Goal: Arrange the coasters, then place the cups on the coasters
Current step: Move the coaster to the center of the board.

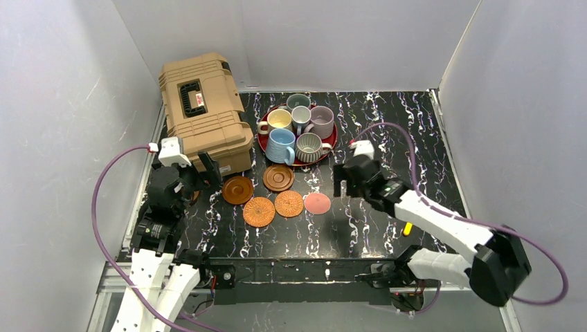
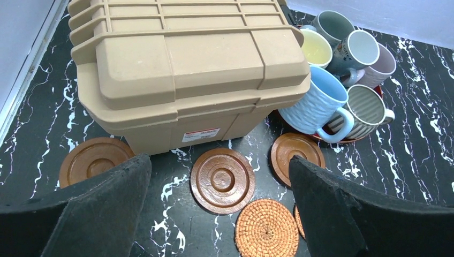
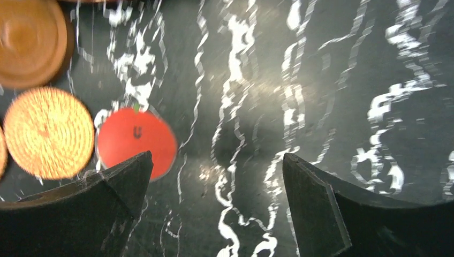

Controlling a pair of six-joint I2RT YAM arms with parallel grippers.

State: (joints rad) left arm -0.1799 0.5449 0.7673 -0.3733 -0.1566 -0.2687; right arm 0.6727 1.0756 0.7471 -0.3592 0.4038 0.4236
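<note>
Several coasters lie in a cluster in front of the tray: two dark brown ringed coasters (image 1: 237, 189) (image 1: 278, 178), two orange woven ones (image 1: 259, 211) (image 1: 289, 203) and a pinkish-red coaster (image 1: 318, 203). The left wrist view shows a third brown coaster (image 2: 95, 159) by the case. Several cups stand packed on the red tray (image 1: 331, 146), among them light blue (image 2: 316, 104), ribbed grey (image 2: 364, 107) and cream-yellow (image 2: 316, 48). My left gripper (image 1: 201, 176) (image 2: 218, 163) hangs open above the brown coaster (image 2: 222, 180). My right gripper (image 1: 346, 187) (image 3: 217, 158) is open over bare table, just right of the pinkish-red coaster (image 3: 136, 134).
A large tan hard case (image 1: 204, 114) stands at the back left, close to the tray and to my left gripper. Grey walls close in the black marbled table (image 1: 387, 131) on three sides. A small yellow piece (image 1: 408, 228) shows beside the right arm.
</note>
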